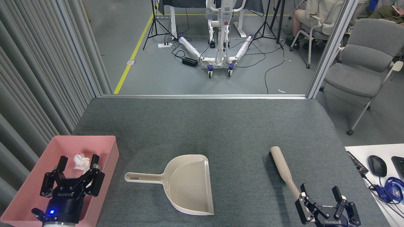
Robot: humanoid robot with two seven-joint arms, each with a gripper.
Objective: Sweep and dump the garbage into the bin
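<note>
The pink bin [68, 140] sits at the table's front left, and a wad of white tissue garbage [81, 160] shows inside it. My left gripper [78, 160] hangs open over the bin, its fingers either side of that wad and hiding most of the bin's inside. A beige dustpan [186, 183] lies empty on the grey table, handle pointing left. A beige brush [282, 167] lies to its right. My right gripper [319, 192] stands open at the brush handle's near end, holding nothing.
A white desk [356, 151] with a mouse [377, 165] and blue cables is at the right edge. Grey slatted panels line the left. Beyond the table's far edge are a lift frame, tripods, a grey chair [363, 66] and a seated person.
</note>
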